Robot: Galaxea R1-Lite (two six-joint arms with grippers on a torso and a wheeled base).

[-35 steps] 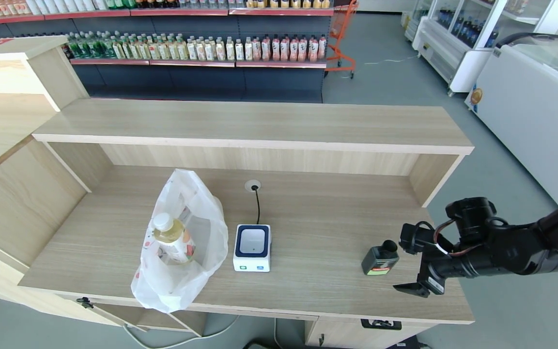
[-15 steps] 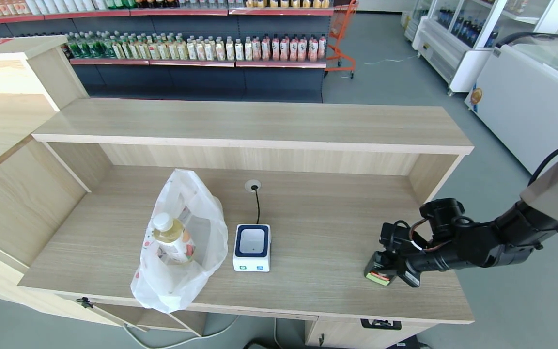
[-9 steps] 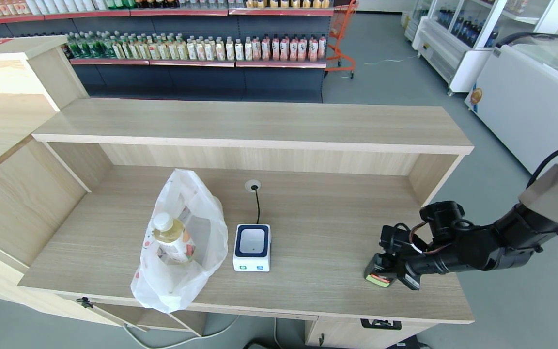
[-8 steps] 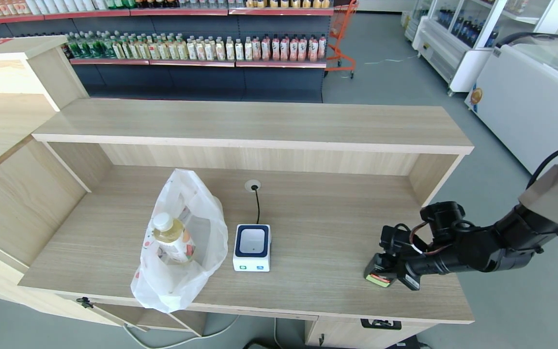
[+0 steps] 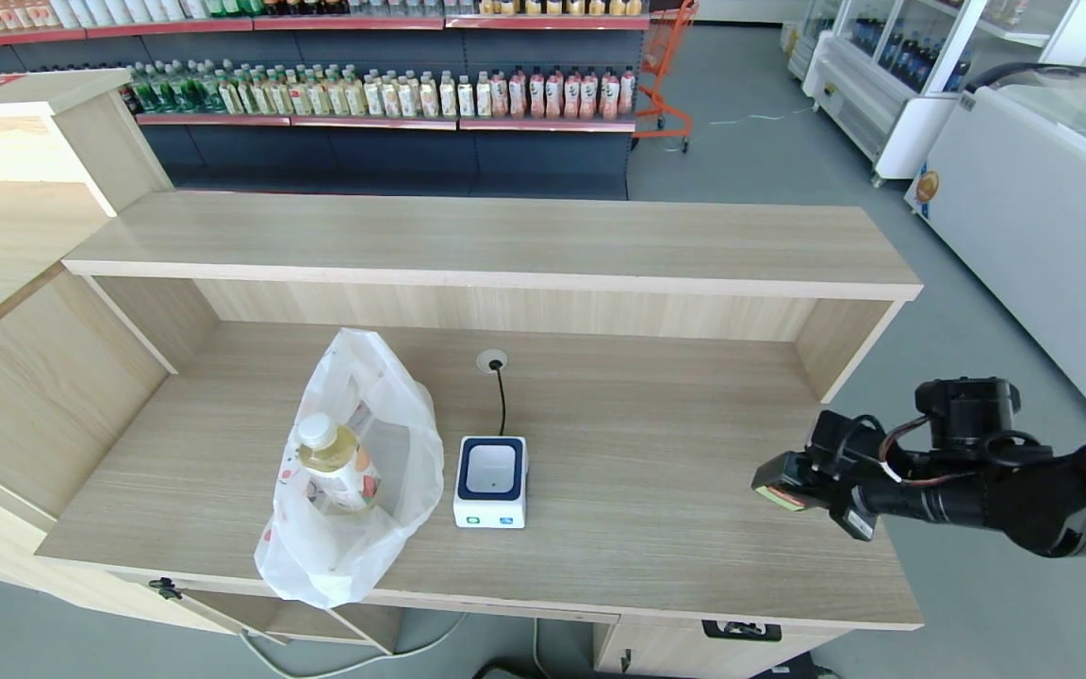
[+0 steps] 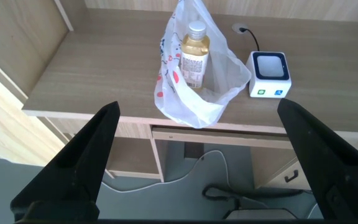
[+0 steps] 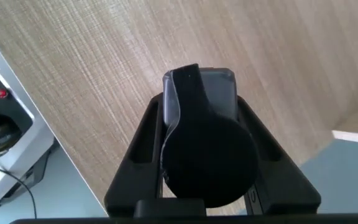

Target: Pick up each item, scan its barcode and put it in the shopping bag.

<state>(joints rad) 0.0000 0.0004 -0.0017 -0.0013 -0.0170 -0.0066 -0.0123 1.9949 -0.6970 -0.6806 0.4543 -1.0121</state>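
Observation:
My right gripper (image 5: 791,485) is shut on a small dark container (image 5: 777,493) with a red and green label, held in the air over the counter's right end. In the right wrist view the container's grey body (image 7: 217,83) and black cap sit between the fingers (image 7: 143,144) of the right gripper (image 7: 201,104). The white shopping bag (image 5: 354,490) stands on the counter's left part with a tea bottle (image 5: 329,460) upright inside. The scanner (image 5: 491,481) sits just right of the bag. My left gripper (image 6: 197,111) hangs open in front of the counter, facing the shopping bag (image 6: 191,93) and scanner (image 6: 269,73).
The wooden counter (image 5: 647,434) has a raised back ledge and side walls. A black cable runs from the scanner to a grommet (image 5: 492,360). Bare wood lies between the scanner and the right end. Shelves of bottles and freezers stand in the shop behind.
The right gripper came in around the container standing on the counter, shut on it, then lifted it up and to the right. Bag, bottle and scanner stayed put.

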